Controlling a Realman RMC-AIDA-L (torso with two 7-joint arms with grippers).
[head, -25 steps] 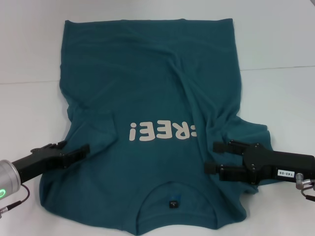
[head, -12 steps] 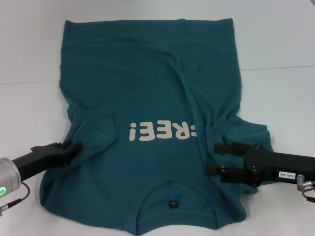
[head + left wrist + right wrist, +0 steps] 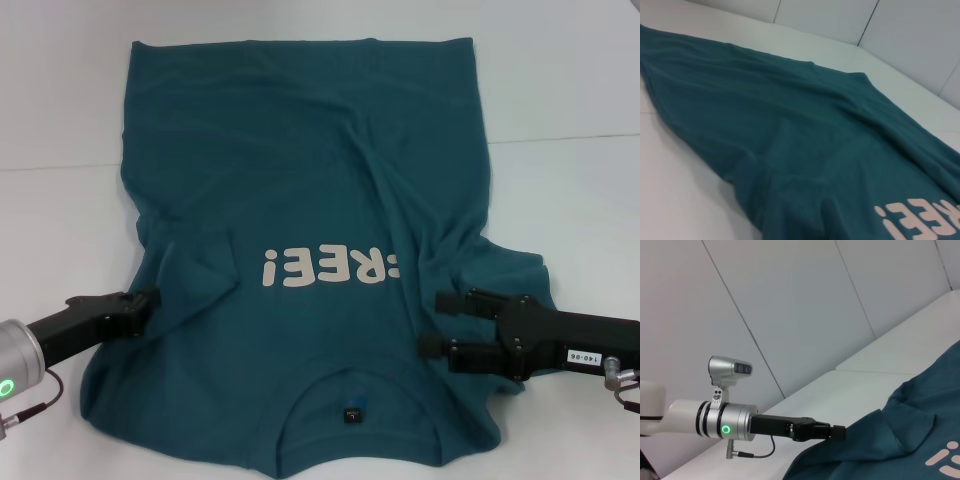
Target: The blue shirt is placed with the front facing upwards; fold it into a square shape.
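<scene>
The blue shirt (image 3: 300, 190) lies spread front-up on the white table, with its cream lettering (image 3: 330, 268) upside down to me and the neck label (image 3: 352, 413) near the front edge. My left gripper (image 3: 152, 298) lies low at the shirt's left sleeve edge, fingers together. I cannot see whether fabric is between them. From the right wrist view the left gripper (image 3: 836, 432) touches the shirt (image 3: 900, 440) at its edge. My right gripper (image 3: 436, 322) stands open over the right sleeve area. The left wrist view shows the shirt (image 3: 815, 150) and part of the lettering (image 3: 920, 220).
The white table (image 3: 560, 90) reaches past the shirt on every side. Pale wall panels (image 3: 790, 305) stand behind the table in the wrist views. Wrinkles run down the shirt's right half (image 3: 400, 200).
My left gripper has stayed at the shirt's sleeve edge, and its fingers have come together. The right gripper and the shirt have barely moved.
</scene>
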